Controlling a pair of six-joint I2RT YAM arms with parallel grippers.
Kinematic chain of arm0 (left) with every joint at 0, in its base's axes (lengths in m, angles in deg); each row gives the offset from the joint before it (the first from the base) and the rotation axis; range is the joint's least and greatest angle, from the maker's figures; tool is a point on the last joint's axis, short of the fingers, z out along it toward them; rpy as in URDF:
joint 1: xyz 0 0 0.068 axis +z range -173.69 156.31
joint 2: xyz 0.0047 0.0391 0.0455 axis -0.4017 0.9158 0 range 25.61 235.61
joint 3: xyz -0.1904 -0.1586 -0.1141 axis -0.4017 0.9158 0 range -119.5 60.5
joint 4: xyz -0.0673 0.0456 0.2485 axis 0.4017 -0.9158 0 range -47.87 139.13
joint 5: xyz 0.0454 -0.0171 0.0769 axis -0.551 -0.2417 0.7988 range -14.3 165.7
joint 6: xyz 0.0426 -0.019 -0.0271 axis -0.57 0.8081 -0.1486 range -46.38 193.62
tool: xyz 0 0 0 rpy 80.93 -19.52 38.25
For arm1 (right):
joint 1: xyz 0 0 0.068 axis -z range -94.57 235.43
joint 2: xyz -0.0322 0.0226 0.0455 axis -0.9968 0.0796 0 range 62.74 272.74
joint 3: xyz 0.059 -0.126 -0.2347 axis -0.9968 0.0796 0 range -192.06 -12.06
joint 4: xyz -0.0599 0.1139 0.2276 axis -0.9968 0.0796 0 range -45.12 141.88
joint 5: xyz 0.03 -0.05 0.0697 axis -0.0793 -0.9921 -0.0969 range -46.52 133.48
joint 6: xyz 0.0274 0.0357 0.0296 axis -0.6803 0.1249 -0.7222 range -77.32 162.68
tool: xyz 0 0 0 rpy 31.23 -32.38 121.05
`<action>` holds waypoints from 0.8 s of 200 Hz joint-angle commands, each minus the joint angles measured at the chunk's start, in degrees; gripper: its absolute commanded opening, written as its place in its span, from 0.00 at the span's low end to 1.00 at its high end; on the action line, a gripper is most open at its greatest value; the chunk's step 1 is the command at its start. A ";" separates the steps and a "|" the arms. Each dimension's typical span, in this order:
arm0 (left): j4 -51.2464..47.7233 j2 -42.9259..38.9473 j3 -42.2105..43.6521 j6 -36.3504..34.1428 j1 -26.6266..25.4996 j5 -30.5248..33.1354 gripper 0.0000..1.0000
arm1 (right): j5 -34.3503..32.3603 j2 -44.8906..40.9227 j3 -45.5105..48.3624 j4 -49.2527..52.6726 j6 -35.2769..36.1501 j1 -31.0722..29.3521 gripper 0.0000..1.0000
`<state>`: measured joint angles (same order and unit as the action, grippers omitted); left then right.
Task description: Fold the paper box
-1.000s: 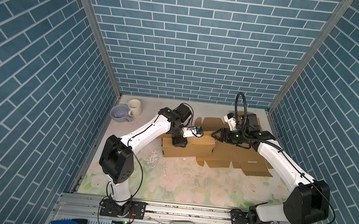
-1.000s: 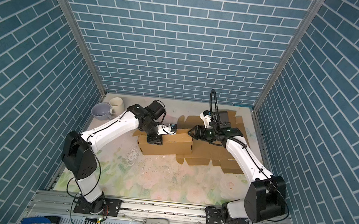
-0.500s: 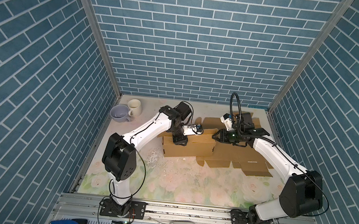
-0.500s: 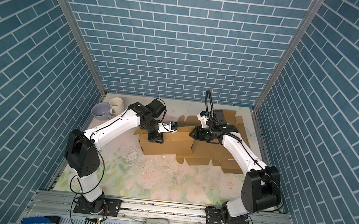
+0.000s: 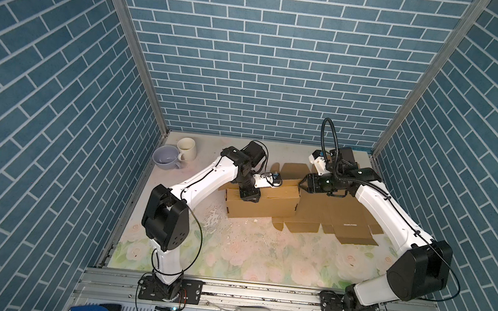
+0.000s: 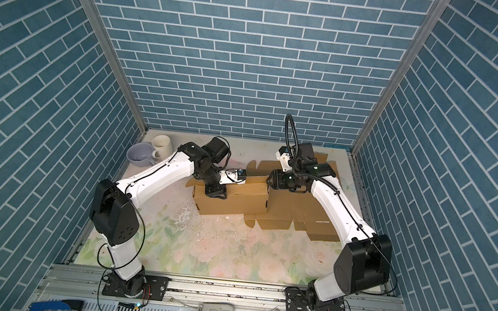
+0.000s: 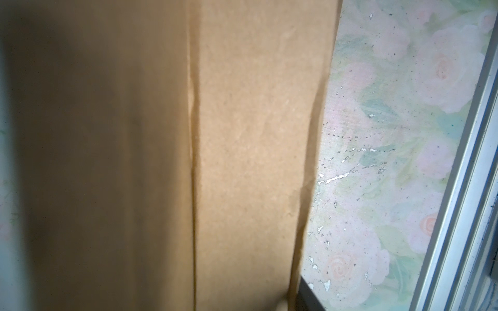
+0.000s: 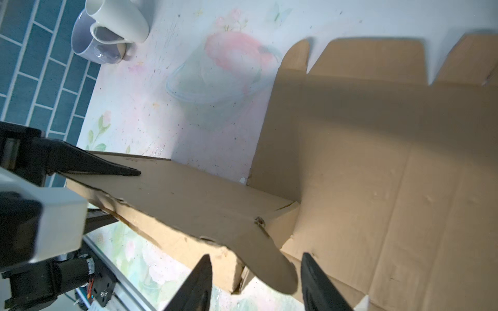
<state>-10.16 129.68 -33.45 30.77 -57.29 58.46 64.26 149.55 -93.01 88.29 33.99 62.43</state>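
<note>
- Paper box (image 5: 262, 208), a brown cardboard blank, lay at the far middle of the flowered table (image 5: 246, 257). Its left part was raised into a long wall, and the rest lay flat toward the right arm.
- The left gripper (image 5: 249, 195) was clamped on that raised panel. The right wrist view showed one black finger (image 8: 107, 168) lying on the panel's face and its partner beneath.
- The right gripper (image 8: 256, 255) stood with its jaws apart, straddling the rounded end flap (image 8: 269, 269) at the wall's end. Neither finger was plainly pressing on it.
- The step in hand appeared to be folding in that end flap while the left arm steadied the wall.
- To do it well, the right jaws would need to close squarely on the flap near its crease rather than its tip. They could then swing it along the scored line so the card bends where it should.
- The left grip looked worth holding firm, since a slack hold would probably let the wall drop flat.
- The card's edge looked frayed at the corner, so a gentle pull seemed wiser than a hard one.
- A white mug (image 5: 187, 148) and a lavender cup (image 5: 165, 157) stood close together at the far left.
</note>
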 commanded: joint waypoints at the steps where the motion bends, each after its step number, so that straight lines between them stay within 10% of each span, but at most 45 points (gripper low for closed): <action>1: -0.44 3.33 0.90 -0.68 -0.23 0.66 0.40 | -5.26 1.13 -4.66 6.75 6.44 -1.30 0.50; 160: -0.13 2.93 1.23 -0.96 -0.25 0.73 0.39 | -9.53 5.91 -11.08 10.69 -1.72 -5.82 0.00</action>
<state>-9.85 129.73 -33.45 30.69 -57.31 58.42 53.55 154.73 -101.62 98.11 38.38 56.85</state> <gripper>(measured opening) 0.469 0.050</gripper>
